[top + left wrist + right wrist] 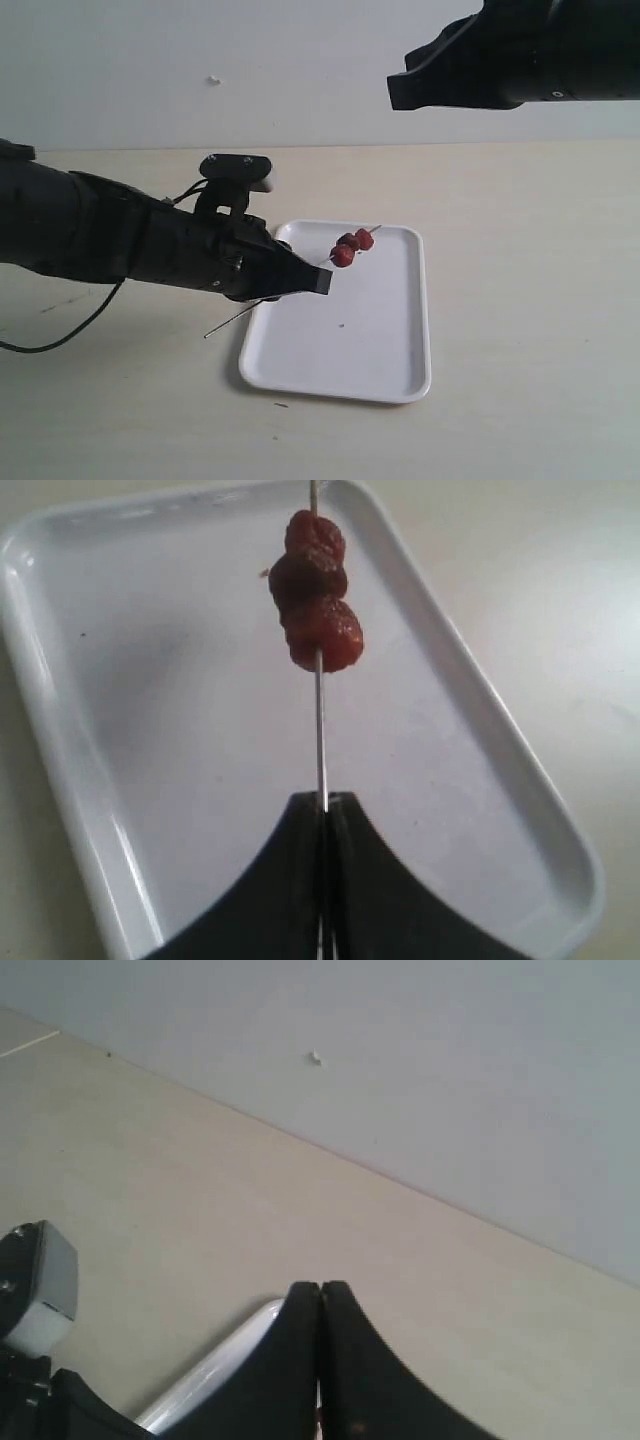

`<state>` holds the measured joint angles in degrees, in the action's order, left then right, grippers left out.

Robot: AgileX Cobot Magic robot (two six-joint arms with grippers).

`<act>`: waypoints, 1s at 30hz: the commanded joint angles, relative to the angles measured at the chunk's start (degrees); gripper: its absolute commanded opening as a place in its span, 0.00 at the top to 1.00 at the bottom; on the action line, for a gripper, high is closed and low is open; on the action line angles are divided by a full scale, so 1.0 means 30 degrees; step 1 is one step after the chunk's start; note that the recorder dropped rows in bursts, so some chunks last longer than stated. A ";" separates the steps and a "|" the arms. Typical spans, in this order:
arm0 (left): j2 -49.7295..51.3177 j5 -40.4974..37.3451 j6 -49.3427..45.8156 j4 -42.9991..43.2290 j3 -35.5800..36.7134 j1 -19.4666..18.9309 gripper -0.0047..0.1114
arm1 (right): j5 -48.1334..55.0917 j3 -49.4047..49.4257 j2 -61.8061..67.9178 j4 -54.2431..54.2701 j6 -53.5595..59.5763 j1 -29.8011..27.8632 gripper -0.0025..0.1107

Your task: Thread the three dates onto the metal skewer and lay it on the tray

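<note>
Three dark red dates (351, 246) (316, 590) sit threaded close together near the far end of the thin metal skewer (232, 321) (320, 720). My left gripper (322, 281) (322, 800) is shut on the skewer's middle and holds it above the white tray (390, 340) (180, 750), with the dates over the tray's far part. The skewer's other end sticks out behind the gripper, past the tray's left rim. My right gripper (398, 92) (320, 1288) is shut with nothing in it, raised high over the table's far right.
The tray lies on a pale wooden table (530, 280) in front of a white wall (300, 60). A black cable (70, 335) trails from the left arm across the table at the left. A tray corner (215, 1370) shows in the right wrist view.
</note>
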<state>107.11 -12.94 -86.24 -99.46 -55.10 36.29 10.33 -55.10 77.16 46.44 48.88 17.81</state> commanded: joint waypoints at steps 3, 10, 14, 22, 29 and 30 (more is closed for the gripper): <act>0.1121 -0.0055 0.0254 -0.0162 -0.0514 0.0117 0.96 | 0.0124 0.0103 -0.0168 -0.0202 0.0187 -0.0095 0.98; 0.1801 -0.0134 -0.0264 -0.0162 -0.0514 0.0117 0.96 | 0.0151 0.0103 -0.0168 -0.0202 0.0187 -0.0095 0.98; 0.1978 -0.0436 -0.0644 -0.0162 -0.0514 0.0117 0.84 | 0.0151 0.0103 -0.0168 -0.0202 0.0187 -0.0095 0.98; 0.1639 -0.0579 -0.0780 -0.0162 -0.0514 0.0117 0.55 | 0.0151 0.0103 -0.0168 -0.0202 0.0187 -0.0095 0.98; 0.0279 0.1162 -0.0824 -0.0162 -0.0514 0.0117 0.47 | 0.0143 0.0103 -0.0168 -0.0460 0.0377 -0.0095 0.98; -0.0045 0.1733 -0.0824 -0.0162 -0.0514 0.0117 0.47 | 0.0143 0.0103 -0.0168 -0.0656 0.0341 -0.0095 0.98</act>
<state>109.40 -11.76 -88.38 -99.56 -56.45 36.29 10.67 -55.10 77.16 45.93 49.20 17.81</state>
